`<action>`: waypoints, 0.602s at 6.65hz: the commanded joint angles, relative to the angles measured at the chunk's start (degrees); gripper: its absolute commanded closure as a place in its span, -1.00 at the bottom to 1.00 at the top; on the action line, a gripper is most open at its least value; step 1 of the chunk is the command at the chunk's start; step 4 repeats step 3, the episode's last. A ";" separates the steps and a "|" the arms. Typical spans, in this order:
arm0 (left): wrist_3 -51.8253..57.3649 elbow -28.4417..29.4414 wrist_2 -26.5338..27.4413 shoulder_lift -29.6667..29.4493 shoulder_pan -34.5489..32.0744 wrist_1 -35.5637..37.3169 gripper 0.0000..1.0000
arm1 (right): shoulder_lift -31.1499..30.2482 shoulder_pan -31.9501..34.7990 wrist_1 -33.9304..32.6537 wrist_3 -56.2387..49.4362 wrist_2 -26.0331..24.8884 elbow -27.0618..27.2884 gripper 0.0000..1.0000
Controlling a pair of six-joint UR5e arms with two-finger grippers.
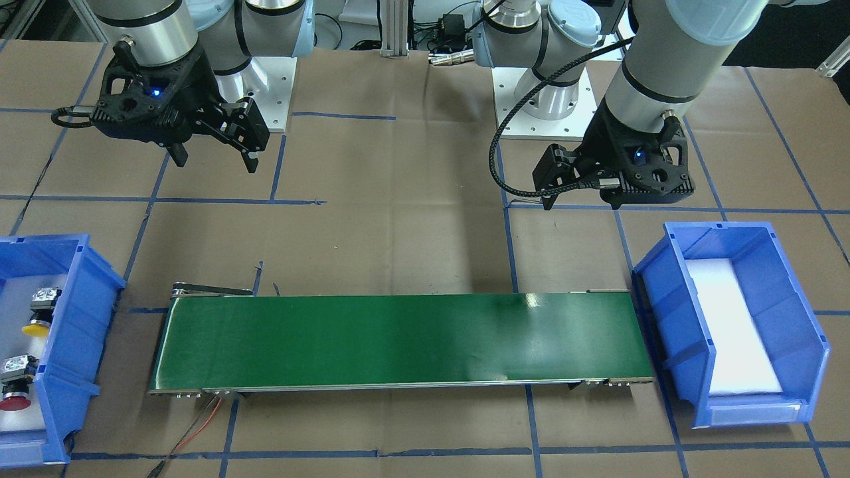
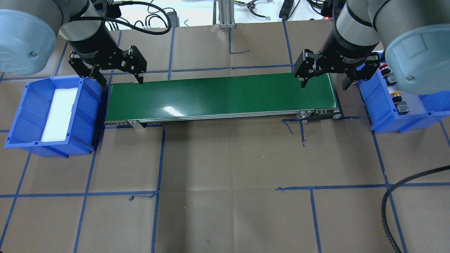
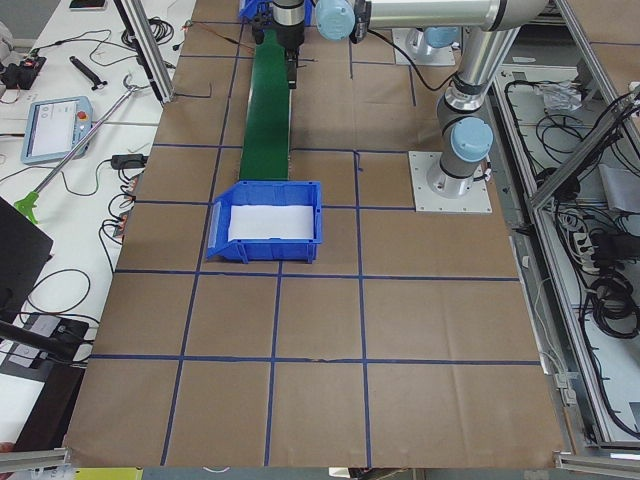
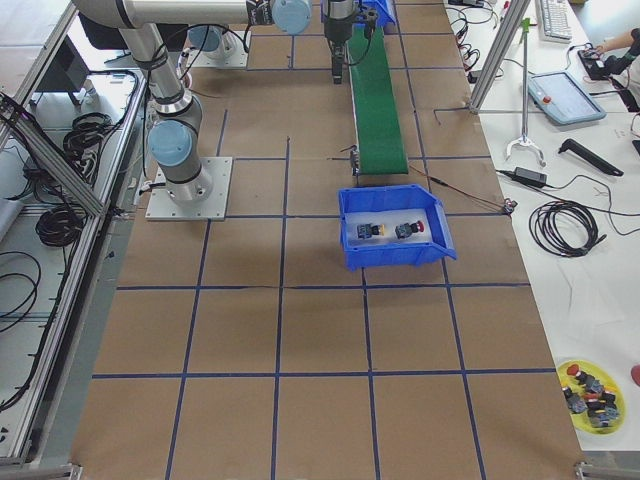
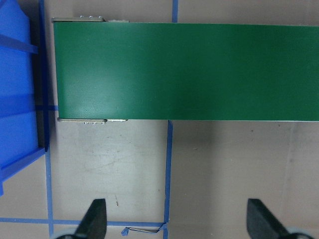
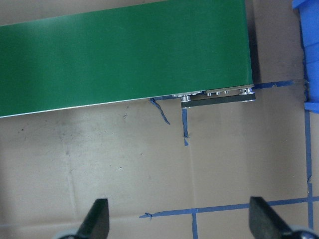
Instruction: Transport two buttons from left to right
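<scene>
The yellow-capped button (image 1: 38, 312) and the red-capped button (image 1: 16, 387) lie in the blue bin (image 1: 74, 332) on my right side. They also show in the overhead view, yellow (image 2: 397, 95) and red (image 2: 384, 66), and in the exterior right view, yellow (image 4: 366, 232) and red (image 4: 409, 230). My right gripper (image 2: 324, 86) is open and empty above the right end of the green conveyor belt (image 2: 221, 95). My left gripper (image 2: 122, 82) is open and empty above the belt's left end, beside an empty blue bin (image 2: 28, 105) with a white liner. Both wrist views show only the belt, paper and bin edges.
Brown paper with blue tape lines covers the table. Thin red and black wires (image 1: 199, 425) trail from the belt's end. A black braided cable (image 2: 404, 186) loops in at the near right. A yellow plate (image 4: 590, 392) with several spare buttons sits at the table's corner.
</scene>
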 commanded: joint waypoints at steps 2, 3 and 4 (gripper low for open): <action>0.00 0.00 -0.01 0.00 0.00 0.00 -1.00 | 0.10 0.00 -0.17 0.04 0.02 -0.50 -1.00; 0.00 0.09 -0.01 0.00 0.00 0.00 -1.00 | 0.27 0.00 -0.25 0.04 0.02 -0.59 -1.00; 0.00 0.09 -0.01 0.00 0.00 0.00 -1.00 | 0.27 0.00 -0.25 0.04 0.02 -0.59 -1.00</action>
